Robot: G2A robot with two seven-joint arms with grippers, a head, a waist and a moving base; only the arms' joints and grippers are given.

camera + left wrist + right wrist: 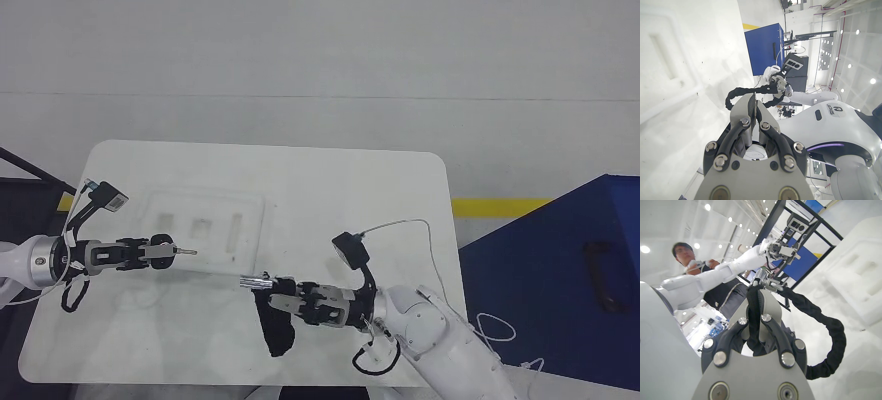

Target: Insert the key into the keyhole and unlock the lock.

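Left fingers (740, 110) clenched on key (184, 251) | right fingers (772, 303) clamped on lock (762, 279) by its black cable | key and lock apart

Both arms sit high over the table (350, 190), wrists level, pointing at each other. The left arm (40, 262) sticks in from the table's left edge, left gripper (165, 251) pinched tight on the key (186, 252). The right arm (420, 320) is over the near right corner, right gripper (287, 291) clamped on the lock (258, 283) by its black cable.
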